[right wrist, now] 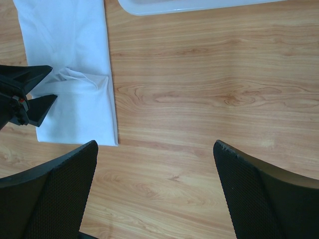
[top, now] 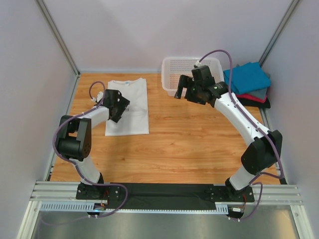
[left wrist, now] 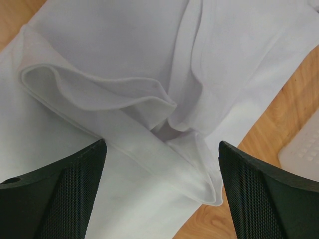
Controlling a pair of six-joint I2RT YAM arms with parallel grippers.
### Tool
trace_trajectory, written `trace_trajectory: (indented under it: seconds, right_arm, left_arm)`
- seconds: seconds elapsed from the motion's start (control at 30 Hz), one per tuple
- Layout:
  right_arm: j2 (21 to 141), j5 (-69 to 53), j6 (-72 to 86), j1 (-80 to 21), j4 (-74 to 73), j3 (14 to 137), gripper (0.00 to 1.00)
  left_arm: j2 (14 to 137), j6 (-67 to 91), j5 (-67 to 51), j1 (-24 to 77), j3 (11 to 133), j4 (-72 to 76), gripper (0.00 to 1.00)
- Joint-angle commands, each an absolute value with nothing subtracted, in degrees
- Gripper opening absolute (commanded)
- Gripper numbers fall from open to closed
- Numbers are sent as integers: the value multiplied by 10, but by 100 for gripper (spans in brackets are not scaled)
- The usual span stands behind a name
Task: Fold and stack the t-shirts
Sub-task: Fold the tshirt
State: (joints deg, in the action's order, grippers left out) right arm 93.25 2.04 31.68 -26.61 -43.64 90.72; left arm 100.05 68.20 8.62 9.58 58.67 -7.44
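Observation:
A plain white t-shirt lies on the wooden table at the left, folded into a rectangle. My left gripper is open, low over its left side. In the left wrist view the fingers stand on either side of a rumpled sleeve fold and hold nothing. My right gripper is open and empty, raised over bare wood beside the basket. Its view shows the white shirt and the left gripper. Folded teal, red, grey and black shirts are stacked at the back right.
A white plastic mesh basket stands at the back centre, partly behind the right arm; its rim shows in the right wrist view. Walls with metal rails enclose the table on three sides. Bare wood lies between the arms.

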Motion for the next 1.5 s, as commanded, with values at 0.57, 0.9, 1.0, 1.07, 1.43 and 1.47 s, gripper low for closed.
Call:
trace_trajectory:
  seconds: [0.57,0.9,1.0,1.07,1.43,1.47]
  right_arm:
    - [947,36,320,-263,-440,932,100]
    - [972,-56,302,-265,-364,934,100]
    - [988,-91,294,-279,-329,933,100]
    - [997,-94,288,-292,-316,937,100]
    - [1099,-116,391,-375,-301,909,91]
    - [1102,-123,399,-380,-291,891,90]
  left_arm:
    - [1079,679,107,78,686,15,99]
    - [1064,643,119,78,726,21,98]
    - [1000,587,136,77,727,-18,98]
    - [962,527,149,75,719,-40,99]
    - [731,463,72,4,535,-237,99]
    - [706,472,62,-10,487,-238,99]
